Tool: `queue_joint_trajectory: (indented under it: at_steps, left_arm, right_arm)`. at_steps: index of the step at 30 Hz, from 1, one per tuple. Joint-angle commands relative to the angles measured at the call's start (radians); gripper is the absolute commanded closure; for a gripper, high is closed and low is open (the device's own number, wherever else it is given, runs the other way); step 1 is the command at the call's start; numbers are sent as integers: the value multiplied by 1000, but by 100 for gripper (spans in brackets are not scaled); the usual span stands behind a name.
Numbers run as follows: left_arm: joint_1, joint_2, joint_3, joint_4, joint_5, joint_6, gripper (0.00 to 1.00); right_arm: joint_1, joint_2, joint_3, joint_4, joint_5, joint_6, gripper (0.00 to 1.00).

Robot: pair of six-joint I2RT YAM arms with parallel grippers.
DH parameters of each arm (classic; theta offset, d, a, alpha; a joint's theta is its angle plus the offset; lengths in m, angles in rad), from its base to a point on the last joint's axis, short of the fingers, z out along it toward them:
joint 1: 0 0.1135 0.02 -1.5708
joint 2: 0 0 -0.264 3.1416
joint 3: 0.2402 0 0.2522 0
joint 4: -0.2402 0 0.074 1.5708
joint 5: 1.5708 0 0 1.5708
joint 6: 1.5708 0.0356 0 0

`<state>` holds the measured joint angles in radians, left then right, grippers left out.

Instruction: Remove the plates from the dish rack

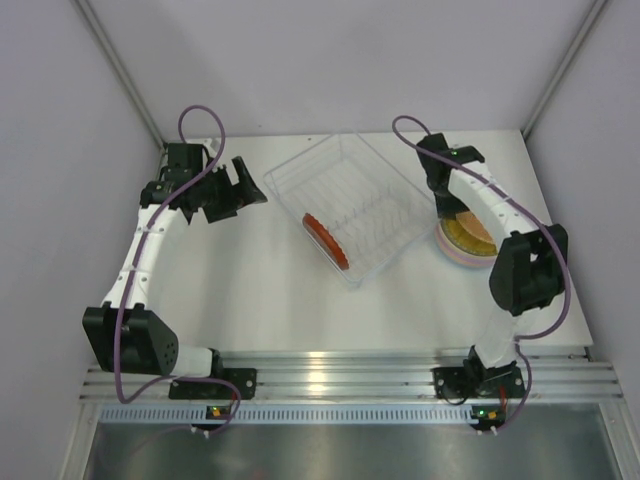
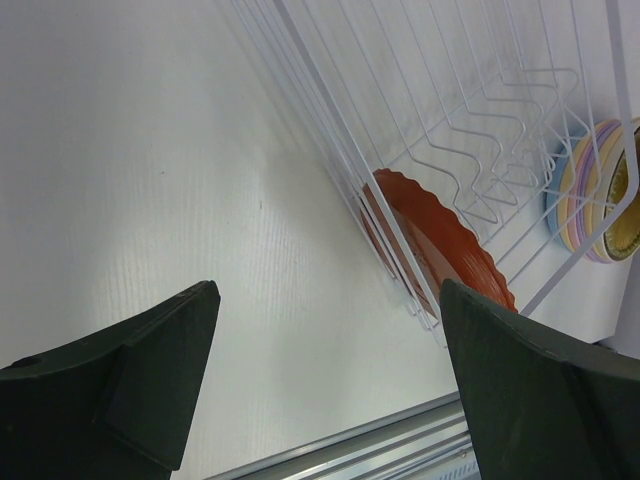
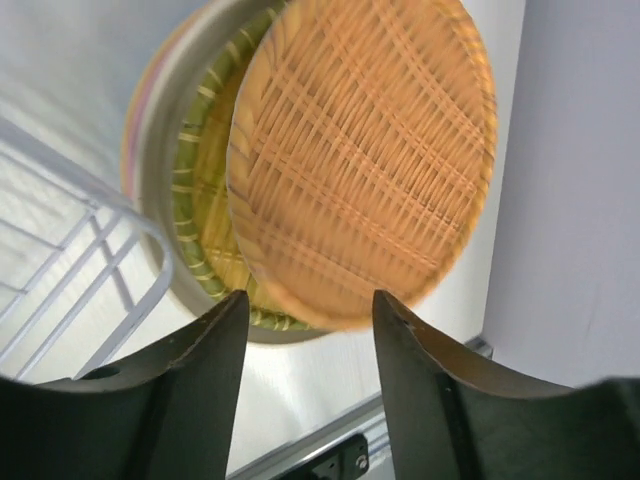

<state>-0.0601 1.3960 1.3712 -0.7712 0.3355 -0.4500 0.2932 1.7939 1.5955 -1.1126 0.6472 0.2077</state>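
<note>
The clear dish rack (image 1: 300, 168) sits mid-table with one red plate (image 1: 326, 240) standing on edge in its near end. The same red plate (image 2: 440, 235) shows behind the rack's ribs (image 2: 330, 110). Right of the rack is a stack of plates (image 1: 465, 242). My right gripper (image 3: 310, 300) hangs over that stack, jaws apart. A blurred orange woven plate (image 3: 370, 150) lies tilted on a mustard-green one (image 3: 205, 200), just beyond the fingertips and touching neither. My left gripper (image 2: 330, 290) is open and empty over bare table left of the rack.
The stack of pastel plates (image 2: 590, 190) stands close to the rack's right corner (image 3: 90, 230). A side wall rises right of the stack. A metal rail (image 1: 340, 365) runs along the table's near edge.
</note>
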Motion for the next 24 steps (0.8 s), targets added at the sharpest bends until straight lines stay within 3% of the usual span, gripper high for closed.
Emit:
queue_joint_trajectory:
  at_steps: [1, 6, 10, 15, 24]
  left_arm:
    - [-3, -17, 2, 12, 11, 2, 3]
    - [-3, -18, 3, 13, 14, 2, 3]
    - [-3, -18, 5, 12, 14, 0, 3]
    - [-3, -22, 6, 10, 14, 2, 3]
    - [-1, -28, 5, 6, 10, 4, 3]
  right_arm:
    - [17, -108, 109, -15, -107, -4, 46]
    - [53, -139, 220, -32, -224, 1, 39]
    - [104, -186, 221, 57, -624, -37, 36]
    - [216, -174, 169, 171, -970, -100, 33]
    - [374, -28, 196, 157, -1159, -200, 28]
